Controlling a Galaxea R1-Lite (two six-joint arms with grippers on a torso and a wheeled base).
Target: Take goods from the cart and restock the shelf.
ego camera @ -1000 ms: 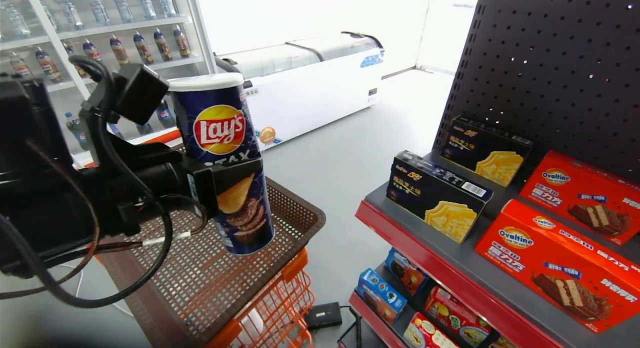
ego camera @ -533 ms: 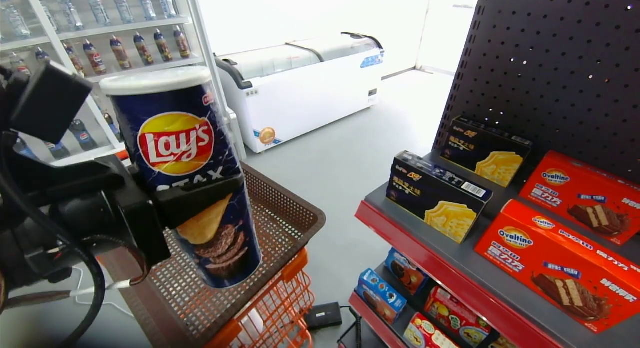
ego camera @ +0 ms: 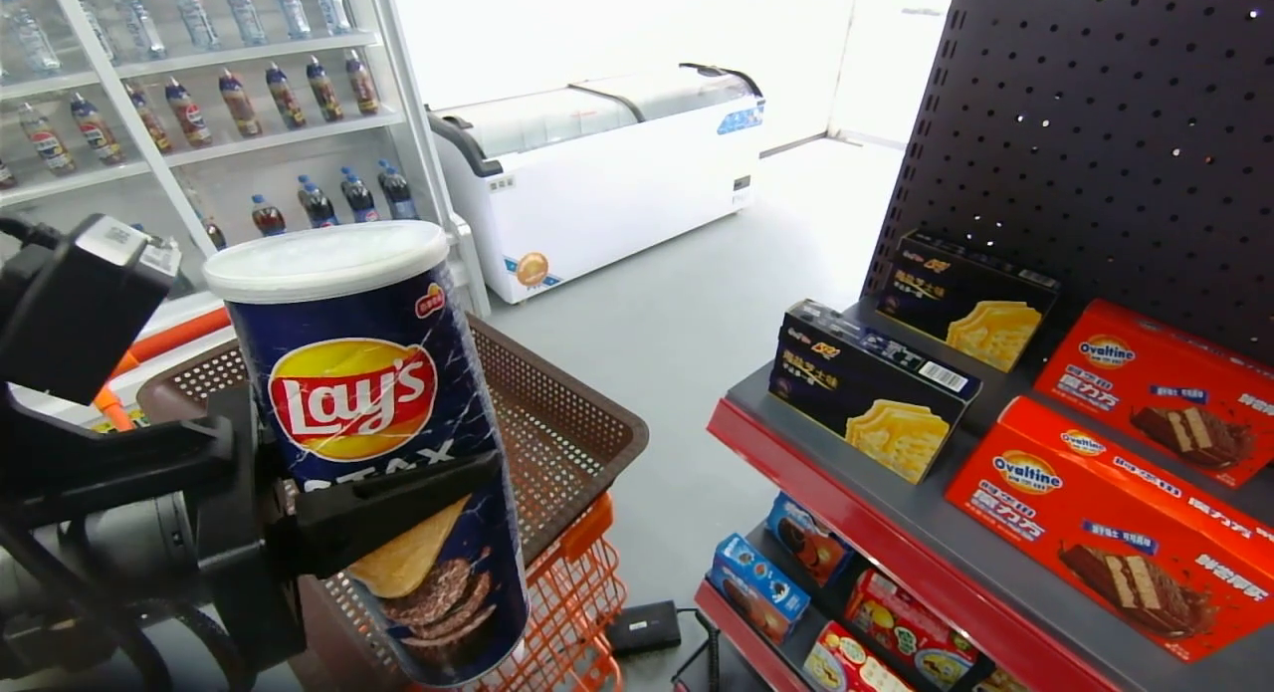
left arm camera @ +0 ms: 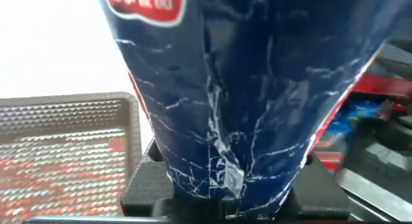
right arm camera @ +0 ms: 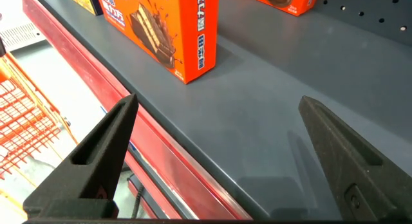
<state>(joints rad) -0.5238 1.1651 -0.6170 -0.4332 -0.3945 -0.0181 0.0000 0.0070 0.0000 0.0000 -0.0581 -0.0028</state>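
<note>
One second ago the chip can was farther from my head and looked small, up over the brown basket of the cart. Half a second ago it was closer and looked bigger. Now it sits lower and very near my head, and its bottom is down past the near edge of the basket. More of the drink bottles behind it can be seen now. The shelf and its boxes have not moved at all. My left gripper pinches the can around its middle, with one black finger across the front. From my left wrist the can stands up between the two black pads of that gripper. The can is tall and round and dark blue, with thin white lines like cracks. It has a flat white lid, a red and yellow badge, and pictures of chips lower down. It stands almost straight and leans a little. It is in the air over the cart, well apart from the shelf. My right gripper is spread wide and holds nothing. It hangs over the bare grey shelf board, near an orange box that stands on it
</note>
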